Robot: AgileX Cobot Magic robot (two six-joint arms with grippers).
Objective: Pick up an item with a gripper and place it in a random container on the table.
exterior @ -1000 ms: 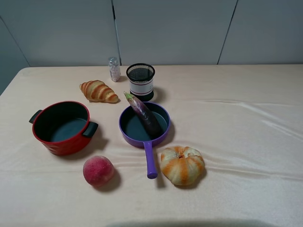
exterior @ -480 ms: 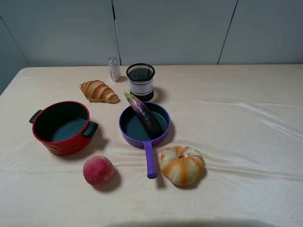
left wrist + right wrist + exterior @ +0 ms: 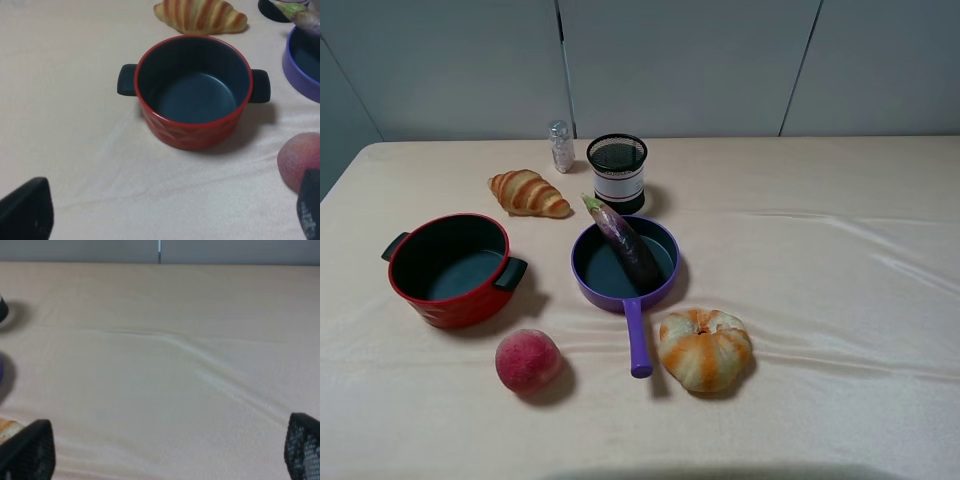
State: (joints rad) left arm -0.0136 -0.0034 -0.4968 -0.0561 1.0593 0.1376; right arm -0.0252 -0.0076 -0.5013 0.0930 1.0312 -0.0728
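The dark purple eggplant (image 3: 625, 241) lies across the purple frying pan (image 3: 594, 283), its greenish stem end over the far rim. The pan's handle points toward the front edge. Neither arm shows in the exterior high view. In the left wrist view the left gripper (image 3: 165, 220) is open and empty, fingertips (image 3: 27, 210) wide apart, above the cloth in front of the red pot (image 3: 192, 95); the pan's rim (image 3: 300, 60) and eggplant stem (image 3: 300, 12) show at one edge. In the right wrist view the right gripper (image 3: 165, 452) is open and empty over bare cloth.
A red two-handled pot (image 3: 453, 268) stands left of the pan. A peach (image 3: 528, 361) and a striped pumpkin (image 3: 705, 349) lie near the front. A croissant (image 3: 528, 193), a small jar (image 3: 561, 146) and a black mesh cup (image 3: 618, 171) stand behind. The cream cloth (image 3: 820, 280) is wrinkled.
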